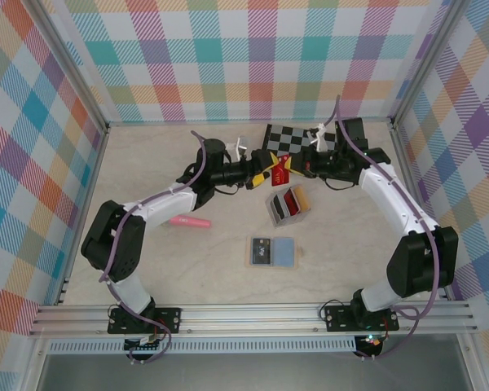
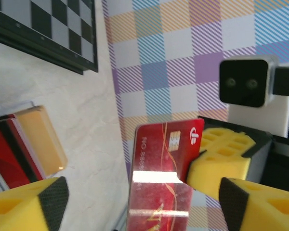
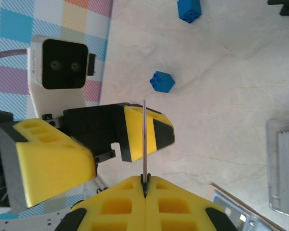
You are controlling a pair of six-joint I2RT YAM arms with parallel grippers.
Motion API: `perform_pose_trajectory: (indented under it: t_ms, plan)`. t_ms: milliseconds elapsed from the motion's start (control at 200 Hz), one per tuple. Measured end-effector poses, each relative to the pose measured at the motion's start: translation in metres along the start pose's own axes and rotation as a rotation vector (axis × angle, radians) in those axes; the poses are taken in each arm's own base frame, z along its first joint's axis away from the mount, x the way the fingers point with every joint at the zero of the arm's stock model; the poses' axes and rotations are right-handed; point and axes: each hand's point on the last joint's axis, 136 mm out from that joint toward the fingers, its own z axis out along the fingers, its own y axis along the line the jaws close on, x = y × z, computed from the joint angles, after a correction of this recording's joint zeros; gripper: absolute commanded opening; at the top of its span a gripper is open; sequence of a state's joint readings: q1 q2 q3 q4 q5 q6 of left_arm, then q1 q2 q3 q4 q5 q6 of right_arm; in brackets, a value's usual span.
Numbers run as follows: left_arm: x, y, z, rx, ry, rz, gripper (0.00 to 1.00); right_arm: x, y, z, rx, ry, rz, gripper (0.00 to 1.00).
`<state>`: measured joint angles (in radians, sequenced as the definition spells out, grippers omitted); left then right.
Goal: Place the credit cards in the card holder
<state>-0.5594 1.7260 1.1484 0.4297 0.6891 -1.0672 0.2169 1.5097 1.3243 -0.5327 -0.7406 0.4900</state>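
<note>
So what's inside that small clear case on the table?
Inside the clear case, a dark card and a light blue one show on top. Anything stacked beneath them is covered, so I cannot count the cards.

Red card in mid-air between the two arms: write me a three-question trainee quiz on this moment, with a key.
1. True or false: the right hand is shut on the red card.
2. The left hand is: A) open, with a finger on each side of the card; B) shut on the card; C) resting on the table.
3. Which lies nearer the arm bases, the card holder or the clear case?

Key: 1 true; 2 A; 3 the clear case.
</note>
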Motion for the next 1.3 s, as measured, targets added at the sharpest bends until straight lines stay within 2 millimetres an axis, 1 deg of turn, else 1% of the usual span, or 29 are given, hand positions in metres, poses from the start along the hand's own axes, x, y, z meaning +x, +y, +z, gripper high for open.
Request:
perform_pose_trajectory:
  t_ms: [165, 245, 400, 460, 535, 600, 695, 700, 735, 810, 965, 1030, 1110, 1210, 1305]
  plan:
    - [0.001, -0.013, 0.003, 0.078, 0.025, 0.001, 0.52, -0.001, 0.007, -0.004, -0.064, 0.012, 0.017, 0.05]
    - [0.001, -0.019, 0.004, 0.110, 0.034, 0.002, 0.44, -0.001, 0.011, -0.004, -0.094, 0.020, 0.018, 0.05]
    - [0.001, -0.029, 0.003, 0.152, 0.043, -0.006, 0.21, -0.001, 0.012, -0.001, -0.132, 0.042, 0.026, 0.07]
    - [0.001, -0.029, 0.004, 0.156, 0.043, -0.010, 0.11, -0.001, 0.012, -0.001, -0.138, 0.044, 0.026, 0.09]
    - [0.001, -0.028, 0.004, 0.161, 0.045, -0.015, 0.00, -0.003, 0.009, -0.002, -0.130, 0.038, 0.034, 0.14]
    - [0.000, -0.032, 0.004, 0.176, 0.041, -0.010, 0.00, -0.003, 0.006, -0.001, -0.126, 0.041, 0.047, 0.20]
    - [-0.001, -0.032, 0.004, 0.176, 0.038, -0.026, 0.00, -0.002, 0.004, 0.000, -0.126, 0.042, 0.054, 0.29]
    - [-0.001, -0.032, 0.004, 0.177, 0.037, -0.025, 0.00, -0.002, 0.004, 0.000, -0.125, 0.042, 0.054, 0.31]
    - [-0.001, -0.033, 0.004, 0.181, 0.035, -0.028, 0.00, -0.001, 0.004, 0.000, -0.125, 0.044, 0.059, 0.34]
    - [-0.002, -0.034, 0.004, 0.191, 0.032, -0.036, 0.00, 0.000, 0.003, 0.001, -0.131, 0.048, 0.069, 0.38]
    - [-0.004, -0.036, 0.005, 0.215, 0.026, -0.060, 0.00, -0.001, 0.004, 0.004, -0.152, 0.057, 0.074, 0.37]
    - [-0.005, -0.034, 0.006, 0.221, 0.026, -0.075, 0.04, -0.002, 0.003, 0.006, -0.158, 0.061, 0.079, 0.29]
    - [-0.005, -0.031, 0.008, 0.226, 0.027, -0.098, 0.07, -0.003, 0.002, 0.007, -0.161, 0.063, 0.087, 0.25]
    - [-0.006, -0.028, 0.010, 0.235, 0.029, -0.125, 0.12, -0.004, 0.000, 0.007, -0.152, 0.057, 0.093, 0.20]
    - [-0.006, -0.029, 0.009, 0.243, 0.030, -0.141, 0.14, -0.005, -0.002, 0.008, -0.140, 0.050, 0.097, 0.21]
